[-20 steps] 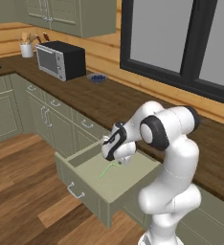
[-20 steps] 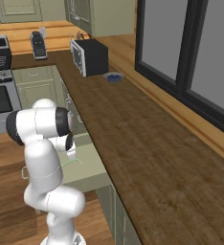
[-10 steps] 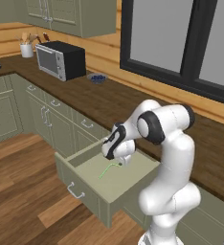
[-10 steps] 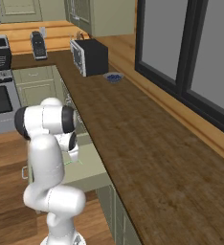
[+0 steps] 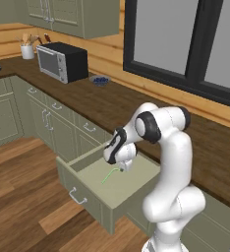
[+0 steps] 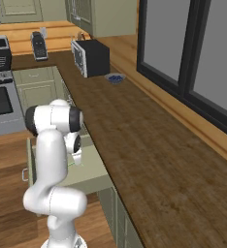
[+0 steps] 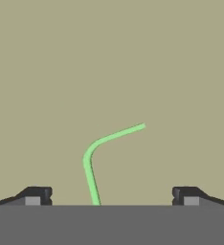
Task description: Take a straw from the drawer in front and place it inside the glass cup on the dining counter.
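Partly hidden, my gripper (image 5: 123, 166) hangs low inside the open drawer (image 5: 118, 189), and from the left base view my own wrist covers most of it, so the fingers there are hard to make out. From the hand view my two fingertips (image 7: 37, 195) stand wide apart with nothing between the pads, so my hand is open and holds nothing.

Between those tips lies the straw (image 7: 100, 153), flat on the drawer floor. Its lower end is cut off at the bottom of the hand view, and it shows a bend partway along rather than a straight line. In the left base view the straw (image 5: 108, 175) is a thin green line on the drawer floor, just beside and below my gripper; whether a finger touches it I cannot tell.

In the right base view my arm stands in front of the drawer (image 6: 86, 167), so I see just part of its pale floor and one side wall, and just bits of the straw show there as a thin green line by my gripper.

Beyond the drawer, on the dark wood worktop (image 5: 112, 106), stand a black microwave (image 5: 63, 61) and a small blue dish (image 5: 100, 79), both well apart from the drawer. The right base view adds a stove (image 6: 1, 92) left of the drawer.
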